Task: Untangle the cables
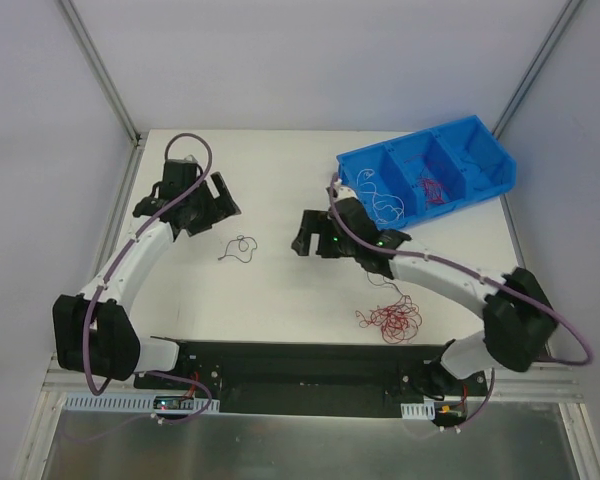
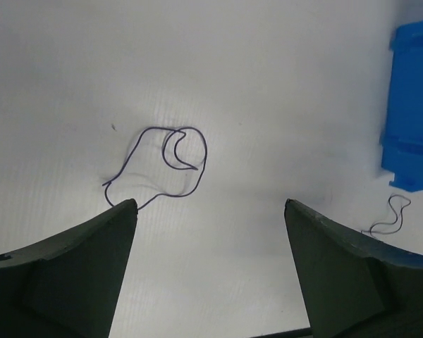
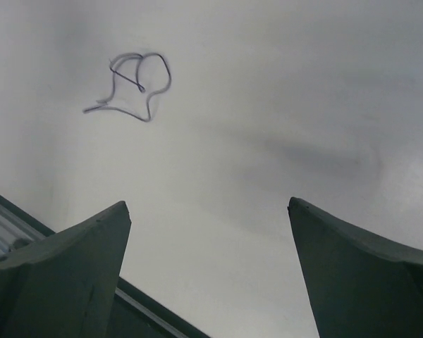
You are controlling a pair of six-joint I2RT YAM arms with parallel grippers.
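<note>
On the top camera I have the left claw (image 1: 223,203) spread open over the counter (image 1: 280,290) with nothing in it, and the right claw (image 1: 302,240) just as wide and empty. The dark cable (image 1: 239,247) lies flat between them, a loose curl whose long axis runs roughly from one claw toward the other. The red tangle (image 1: 388,320) sits nearer the counter's front edge than the right claw, beside its forearm, and the blue bin (image 1: 500,170) beyond that claw holds white and red strands. On the left wrist camera the left claw (image 2: 210,202) gapes. The dark cable (image 2: 173,158) is just ahead of it, slanting from near the left fingertip up to a double loop. A second thin cable (image 2: 391,215) snakes beside the right finger, below the blue bin (image 2: 412,105). On the right wrist camera the right claw (image 3: 208,203) stands open, and the dark cable (image 3: 137,84) is well ahead and off to its left, its tail pointing left.
</note>
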